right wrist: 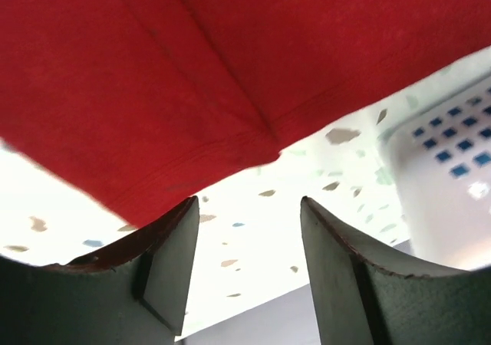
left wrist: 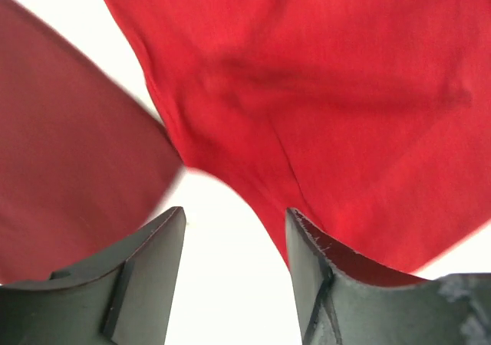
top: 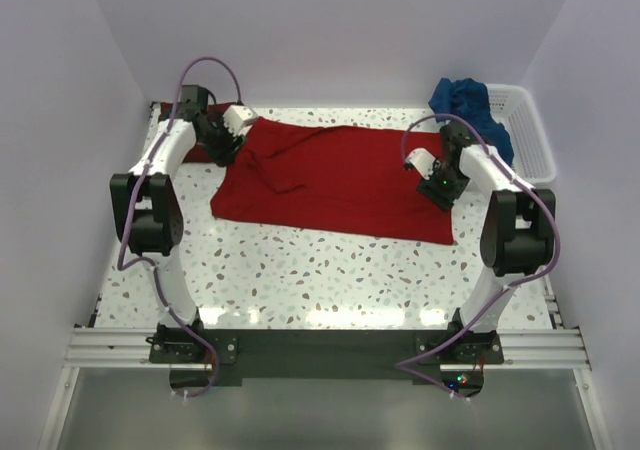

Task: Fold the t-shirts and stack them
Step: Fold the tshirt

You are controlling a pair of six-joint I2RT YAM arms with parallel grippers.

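Note:
The bright red t-shirt (top: pixel 340 180) lies spread across the middle of the table, creased near its left sleeve. It also fills the left wrist view (left wrist: pixel 330 107) and the right wrist view (right wrist: pixel 153 77). A darker maroon shirt (top: pixel 185 120) lies at the back left, partly behind my left arm, and shows in the left wrist view (left wrist: pixel 69 176). The blue shirt (top: pixel 468 105) is heaped against the basket. My left gripper (top: pixel 225 148) is open at the red shirt's back left corner (left wrist: pixel 234 222). My right gripper (top: pixel 430 185) is open at its right edge (right wrist: pixel 249 207). Both are empty.
A white lattice basket (top: pixel 530 135) stands at the back right, also in the right wrist view (right wrist: pixel 445 153). Speckled tabletop (top: pixel 300 270) lies in front of the shirt. Walls close in on the left, back and right.

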